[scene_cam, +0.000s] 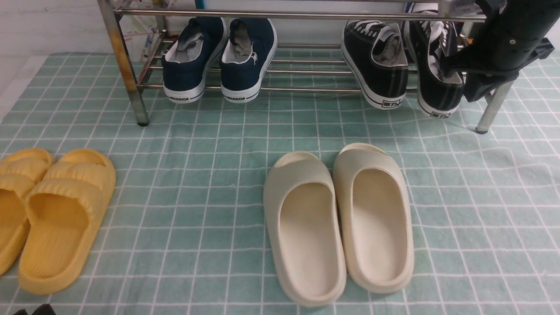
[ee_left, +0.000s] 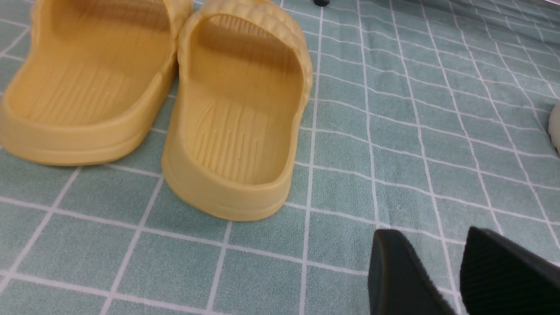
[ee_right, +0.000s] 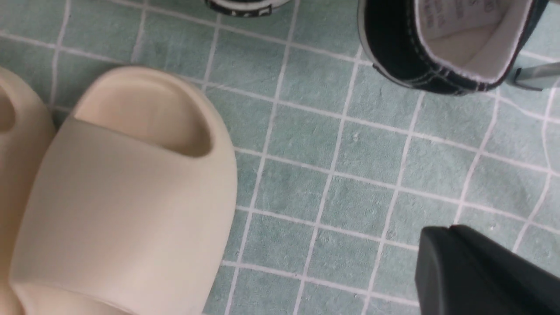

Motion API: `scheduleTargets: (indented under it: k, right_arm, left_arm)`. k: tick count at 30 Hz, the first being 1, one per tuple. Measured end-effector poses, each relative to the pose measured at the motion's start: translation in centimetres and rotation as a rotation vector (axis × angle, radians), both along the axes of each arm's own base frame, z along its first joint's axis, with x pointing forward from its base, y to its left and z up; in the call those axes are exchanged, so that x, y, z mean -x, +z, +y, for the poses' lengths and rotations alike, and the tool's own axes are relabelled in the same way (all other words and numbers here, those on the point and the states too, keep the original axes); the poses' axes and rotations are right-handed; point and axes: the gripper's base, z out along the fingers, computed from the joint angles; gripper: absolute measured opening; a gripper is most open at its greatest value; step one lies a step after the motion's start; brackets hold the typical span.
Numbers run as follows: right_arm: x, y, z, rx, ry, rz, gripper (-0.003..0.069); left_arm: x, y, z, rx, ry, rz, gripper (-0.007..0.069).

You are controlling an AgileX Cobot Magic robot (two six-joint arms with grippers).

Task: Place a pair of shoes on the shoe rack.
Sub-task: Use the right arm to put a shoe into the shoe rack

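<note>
Left pincer (ee_left: 431,245) sits low at the near left corner of the green checked cloth (scene_cam: 481,197), jaws apart with nothing between them, near the yellow slippers (scene_cam: 57,210) at the left edge. Along the far edge stands the shoe rack (scene_cam: 127,74), one leg rusty. Navy WARRIOR sneakers (scene_cam: 247,57) sit on the left part of its lower bars, heels toward the camera. Cream slides (scene_cam: 306,227) lie side by side mid-cloth. The pair of black sneakers (scene_cam: 378,65) is already on the rack's right end, heels poking out past the front bar, the right-hand sneaker (scene_cam: 437,87) a bit further out. Right pincer (ee_right: 450,240) hovers by that heel, fingers pressed together, holding nothing.
</note>
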Motion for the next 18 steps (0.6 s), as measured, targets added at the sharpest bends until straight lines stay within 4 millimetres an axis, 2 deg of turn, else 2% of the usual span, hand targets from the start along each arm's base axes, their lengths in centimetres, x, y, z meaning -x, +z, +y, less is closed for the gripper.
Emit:
scheduleTargets:
  k: [5,6,8,10,11,12,15,18]
  right_arm:
    - [-0.3,-1.8,0.0,-0.004,-0.011,-0.003,0.011]
    - [-0.4,-2.0,0.0,-0.005,-0.014,-0.006,0.0146]
    - [-0.5,-1.8,0.1,-0.01,-0.016,-0.029,0.0243]
    - [-0.6,-1.7,0.2,-0.009,-0.01,-0.045,0.0287]
    - [-0.6,-1.4,0.5,0.0,0.011,-0.074,0.0363]
    - [-0.6,-1.3,0.6,0.001,0.013,-0.079,0.0371]
    - [-1.0,-0.6,1.9,0.004,0.058,-0.162,0.0475]
    - [-1.6,0.1,3.2,0.008,0.088,-0.245,0.0509]
  left_arm:
    - [0.0,0.0,0.0,0.0,0.0,0.0,0.0238]
    - [0.0,0.0,0.0,0.0,0.0,0.0,0.0238]
    - [0.0,0.0,0.0,0.0,0.0,0.0,0.0238]
    - [0.0,0.0,0.0,0.0,0.0,0.0,0.0238]
    - [0.0,0.0,0.0,0.0,0.0,0.0,0.0238]
    - [0.0,0.0,0.0,0.0,0.0,0.0,0.0238]
    - [0.0,0.0,0.0,0.0,0.0,0.0,0.0238]
    - [0.0,0.0,0.0,0.0,0.0,0.0,0.0238]
